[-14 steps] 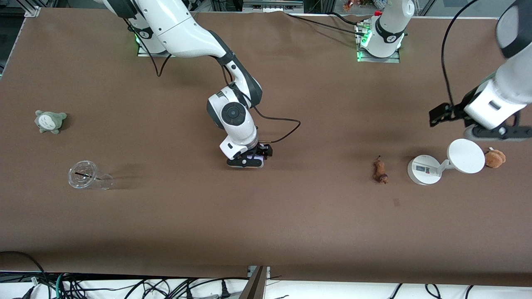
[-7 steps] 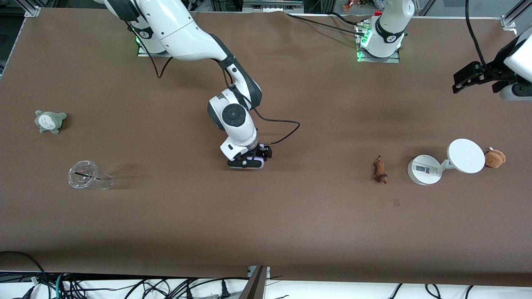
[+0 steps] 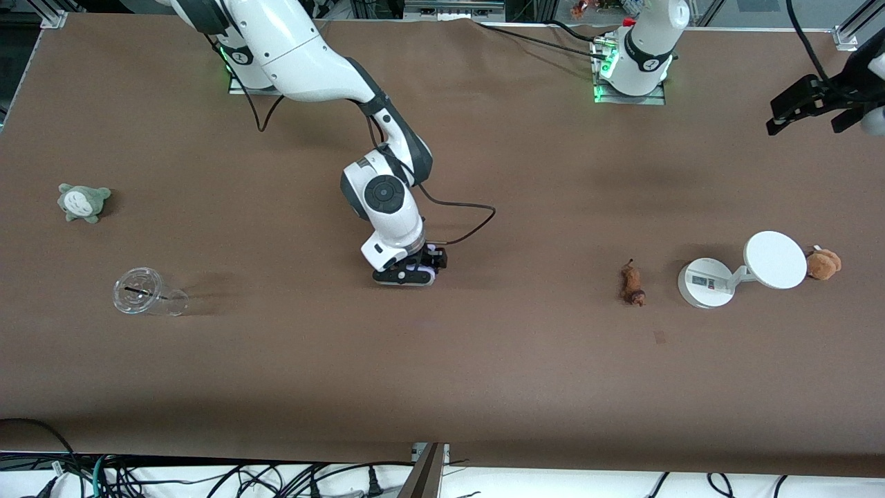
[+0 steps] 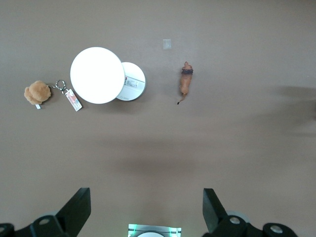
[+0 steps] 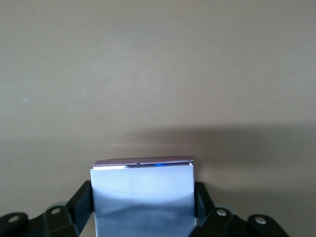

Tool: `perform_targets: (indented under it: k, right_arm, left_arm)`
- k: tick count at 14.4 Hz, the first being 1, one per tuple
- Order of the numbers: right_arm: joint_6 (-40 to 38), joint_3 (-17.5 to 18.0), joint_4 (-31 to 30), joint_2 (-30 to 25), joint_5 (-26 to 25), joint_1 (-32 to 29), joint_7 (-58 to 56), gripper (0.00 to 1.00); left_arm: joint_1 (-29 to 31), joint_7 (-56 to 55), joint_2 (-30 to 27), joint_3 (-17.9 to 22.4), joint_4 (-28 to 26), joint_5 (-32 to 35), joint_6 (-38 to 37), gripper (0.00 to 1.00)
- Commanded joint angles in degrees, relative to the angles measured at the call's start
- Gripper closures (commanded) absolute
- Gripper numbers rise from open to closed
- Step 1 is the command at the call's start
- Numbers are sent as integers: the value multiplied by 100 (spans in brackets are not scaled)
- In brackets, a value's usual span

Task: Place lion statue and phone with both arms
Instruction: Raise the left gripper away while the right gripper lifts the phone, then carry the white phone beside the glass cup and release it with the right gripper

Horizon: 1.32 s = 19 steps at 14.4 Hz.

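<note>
Mid-table: my right gripper (image 3: pixel 415 271) sat low, clamped on the phone's (image 5: pixel 143 190) side edges.
Phone: I judged it stiff, flat, slick; an edge pinch could slip if tilted.
Lion (image 3: pixel 632 283): lay at the stand's (image 3: pixel 705 282) 9 o'clock, apart from it.
Lion handling: looked light and small; I'd pinch across its body, not its thin tail.
Left gripper (image 4: pixel 143 210): high over the left arm's table end, fingers apart, empty, waiting.

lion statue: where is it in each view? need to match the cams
Front view: lion statue lies on the table, beside the white round-based device, toward the left arm's end.
Left wrist view: lion statue lies below the camera, beside that device.
Right wrist view: not in it.
Shared landmark: the white round-based device.
</note>
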Motion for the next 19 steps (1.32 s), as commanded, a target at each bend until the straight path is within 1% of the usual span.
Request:
perform_targets:
  k: [1,3,6,8,10,14,16,19]
  right_arm:
    - [-773,-278,24,-394,-68,-50,-346,79]
    - [-1459,-690,24,-640,-42,-50,-881,80]
    - [-2137,-1358,-2,-887,28,-102,-1839,81]
    - [-2366,-1587,-55,-1019,37,-251,-2157,81]
    - [-2534,-1615,-160,-1116,37,-584,-2377,84]
    - [-2412,-1606,-476,-1090,301,-1279,-3316,84]
    - [-2158,-1606,-652,-1064,301,-1447,-3572,84]
    - [-1368,-1588,-1160,-1020,301,-1693,-3915,84]
  left_arm:
    - [-186,46,-240,232,-266,-105,96,0]
    - [-151,28,-222,231,-257,-140,114,0]
    - [-107,37,-196,240,-249,-106,140,0]
    - [-107,107,-74,258,-179,-35,271,0]
    - [-98,98,6,258,-108,-35,237,0]
    - [-107,72,32,196,-55,-35,131,0]
    - [-107,107,32,249,32,-35,149,0]
    - [-98,107,32,267,85,-26,149,0]
